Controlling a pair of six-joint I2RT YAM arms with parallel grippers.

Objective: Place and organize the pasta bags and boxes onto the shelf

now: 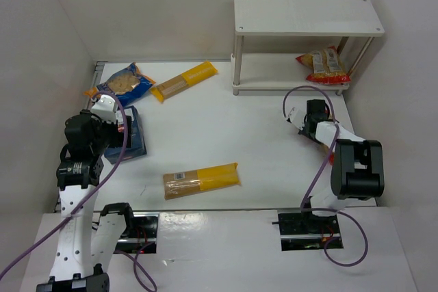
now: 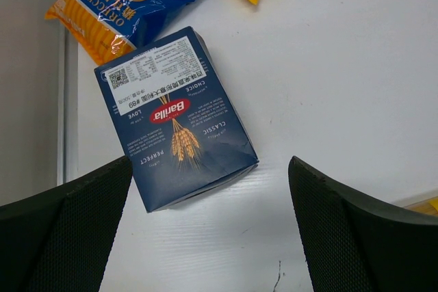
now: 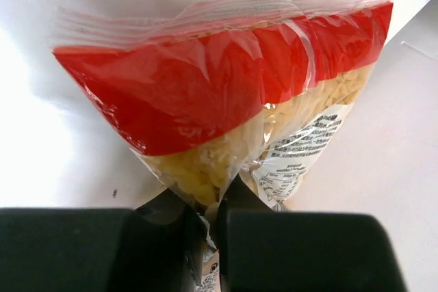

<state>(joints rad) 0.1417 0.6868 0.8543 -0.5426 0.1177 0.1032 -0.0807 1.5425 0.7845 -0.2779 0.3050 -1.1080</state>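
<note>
Right claw (image 3: 209,237) is pinched tight on the middle of a red-and-yellow bag (image 3: 226,94). The bag's long axis runs straight away from the fingers, with its clear sealed edge pointing far. It has a red band across the upper part, pale short pasta below and a white printed label on the right side; the film is crinkled.

From above I can't place this bag with confidence, since the right arm covers it (a sliver of red under the forearm may be it).

The second red-and-yellow bag (image 1: 323,65) lies on the lower board of the shelf (image 1: 308,15), at its right end.

Left claw (image 2: 212,217) is spread wide above the dark blue box (image 2: 174,114), which lies flat and skewed on the white table (image 1: 260,141).

The blue-and-orange bag (image 1: 122,83) is just beyond the box. One spaghetti pack (image 1: 183,81) lies diagonally at the far side, the other (image 1: 201,180) nearly crosswise near me.

The walls are plain white.
</note>
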